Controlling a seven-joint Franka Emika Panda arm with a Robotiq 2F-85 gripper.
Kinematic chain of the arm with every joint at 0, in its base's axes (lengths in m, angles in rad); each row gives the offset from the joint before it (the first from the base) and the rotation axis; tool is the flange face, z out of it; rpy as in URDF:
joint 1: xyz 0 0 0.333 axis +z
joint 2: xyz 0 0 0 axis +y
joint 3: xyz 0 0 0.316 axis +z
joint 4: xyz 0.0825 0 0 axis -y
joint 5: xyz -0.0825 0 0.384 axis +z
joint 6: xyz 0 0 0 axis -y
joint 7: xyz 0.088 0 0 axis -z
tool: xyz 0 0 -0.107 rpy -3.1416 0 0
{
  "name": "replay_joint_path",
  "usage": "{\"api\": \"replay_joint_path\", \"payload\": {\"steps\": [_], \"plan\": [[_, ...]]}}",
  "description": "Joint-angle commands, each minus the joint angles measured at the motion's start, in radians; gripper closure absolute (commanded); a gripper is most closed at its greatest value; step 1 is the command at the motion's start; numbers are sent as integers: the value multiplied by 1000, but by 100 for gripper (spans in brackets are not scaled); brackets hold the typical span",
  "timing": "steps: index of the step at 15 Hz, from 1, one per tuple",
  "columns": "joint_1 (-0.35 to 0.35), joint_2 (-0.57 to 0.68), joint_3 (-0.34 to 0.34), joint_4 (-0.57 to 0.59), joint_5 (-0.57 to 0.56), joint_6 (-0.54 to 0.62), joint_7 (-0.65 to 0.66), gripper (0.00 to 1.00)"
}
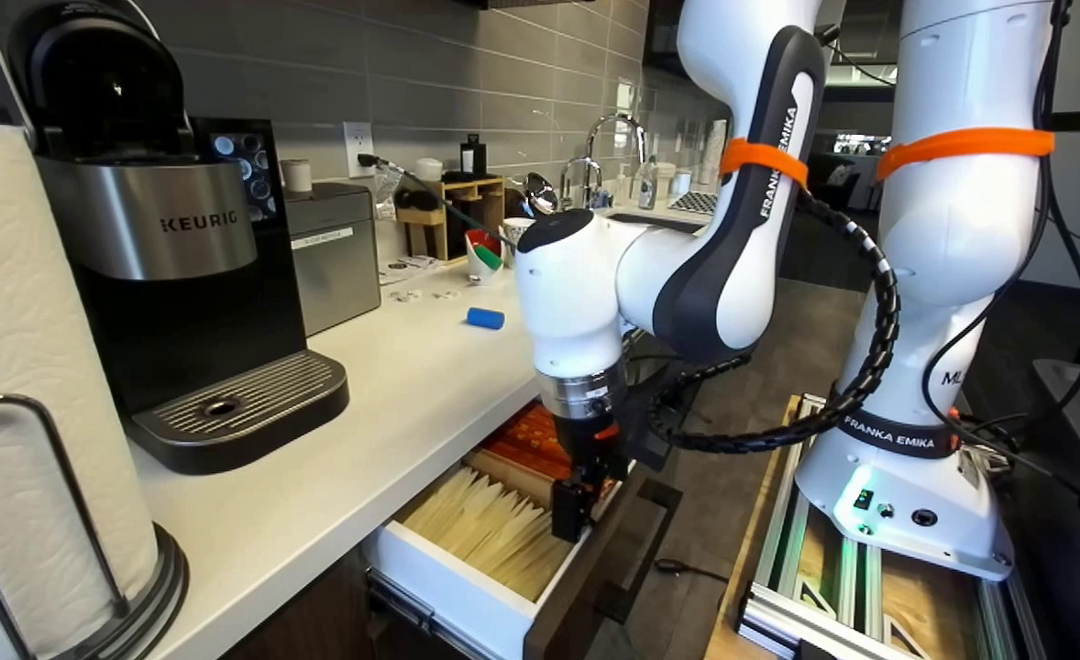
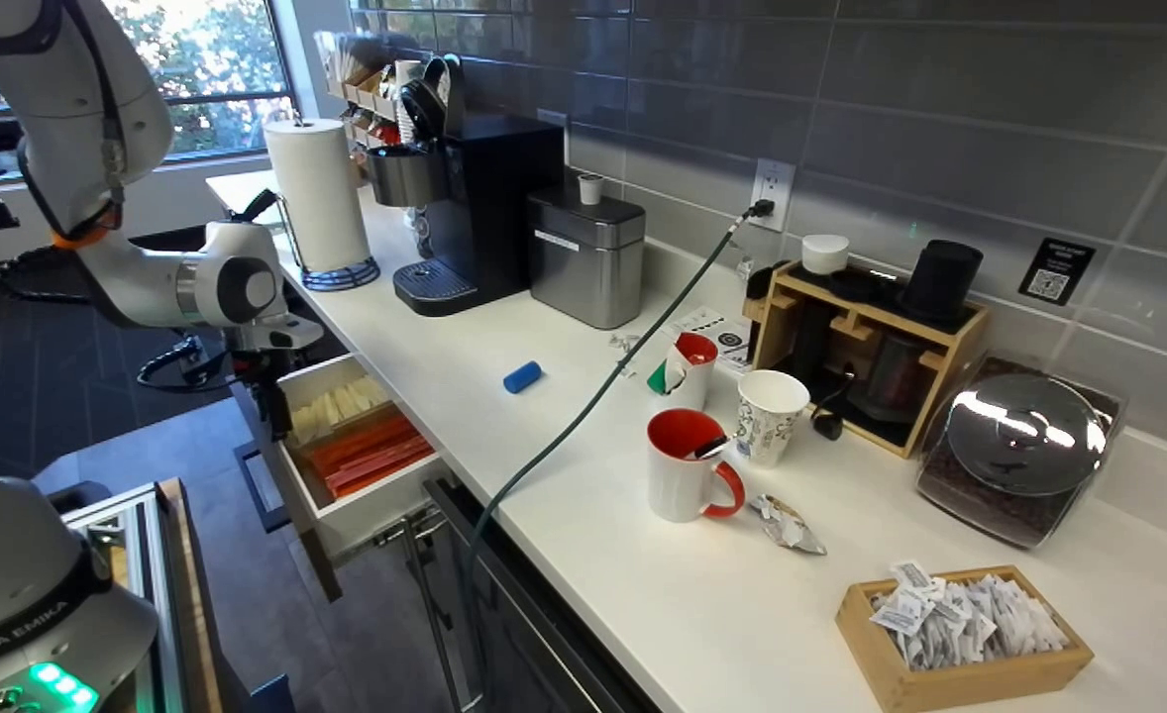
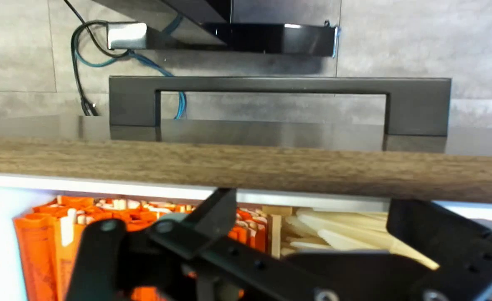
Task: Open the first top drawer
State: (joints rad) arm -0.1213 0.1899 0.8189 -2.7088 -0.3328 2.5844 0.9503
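Note:
The first top drawer stands pulled out from under the counter, in both exterior views. It has white sides, a dark brown front panel and a dark handle on its outer face. Inside, a wooden divider separates orange-red packets from pale sticks or sleeves. My gripper points down over the drawer, just behind the front panel. Its fingers are spread wide, with nothing held between them. Whether the fingertips touch the inner face of the front cannot be told.
Above the drawer runs the white counter, holding a coffee maker, paper towels, a blue cylinder and red-white mugs. A cable hangs over the counter's edge. Opposite stands the arm's base.

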Motion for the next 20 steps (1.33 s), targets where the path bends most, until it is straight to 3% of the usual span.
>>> {"api": "replay_joint_path", "payload": {"steps": [1, 4, 8, 11, 13, 16, 20], "plan": [[-151, 5, 152, -45, 207, -40, -273, 0], [-274, -56, 265, -38, 368, -71, -456, 0], [-438, -177, 414, -55, 624, 64, -638, 0], [-481, -249, 452, -18, 802, 103, -743, 0], [-475, -261, 420, 21, 897, 53, -895, 0], [-431, -372, 344, 51, 1017, -48, -1114, 0], [-354, -568, 141, 66, 1148, -278, -1359, 0]]}}
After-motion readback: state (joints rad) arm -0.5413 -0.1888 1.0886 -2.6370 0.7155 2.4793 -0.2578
